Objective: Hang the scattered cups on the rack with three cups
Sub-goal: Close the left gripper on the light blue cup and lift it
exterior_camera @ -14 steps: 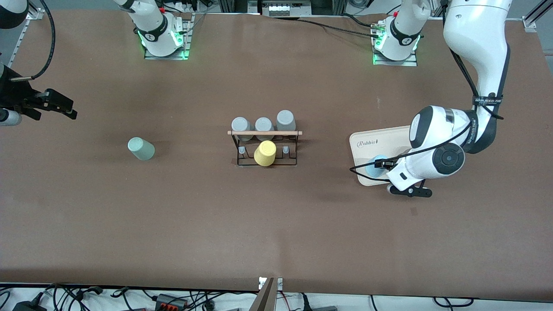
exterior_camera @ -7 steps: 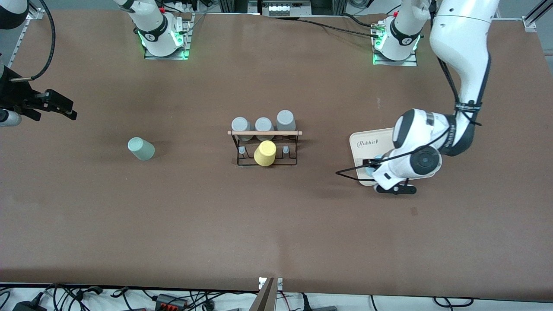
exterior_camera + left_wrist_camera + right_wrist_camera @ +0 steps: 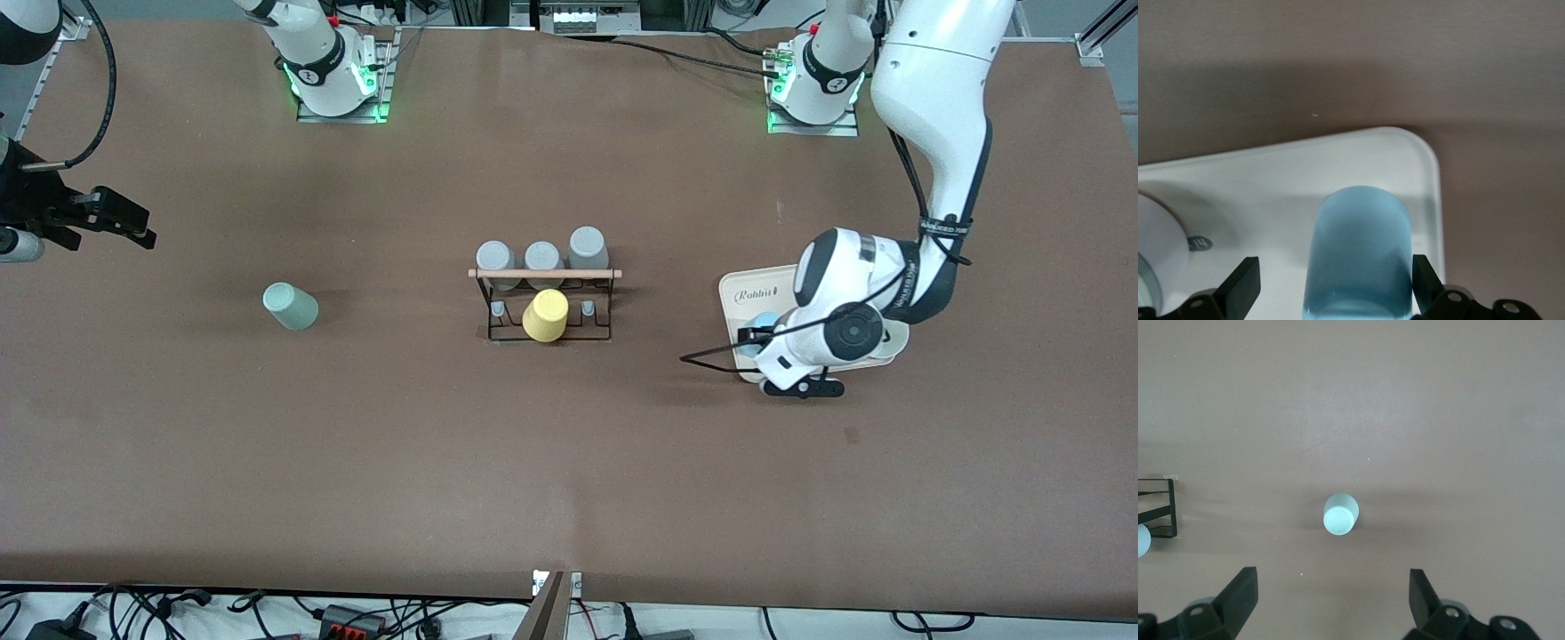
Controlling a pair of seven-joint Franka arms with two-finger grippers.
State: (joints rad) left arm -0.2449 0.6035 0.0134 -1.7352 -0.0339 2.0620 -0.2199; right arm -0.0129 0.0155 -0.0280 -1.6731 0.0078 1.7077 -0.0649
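The light blue cup sits on the cream tray near its corner; in the left wrist view the cup fills the space between my fingers. My left gripper is low over the tray and open, with one finger on each side of the cup. The mint green cup rests on the table toward the right arm's end and also shows in the right wrist view. My right gripper waits open, high over that end of the table. The black wire rack with its wooden rod stands mid-table.
Three grey cups and a yellow cup are at the rack. The cream tray lies toward the left arm's end; a white round object sits on it beside the blue cup. The rack's corner shows in the right wrist view.
My left arm has swung toward the rack's side of the tray, bringing its open gripper around the blue cup. The right arm has not moved.
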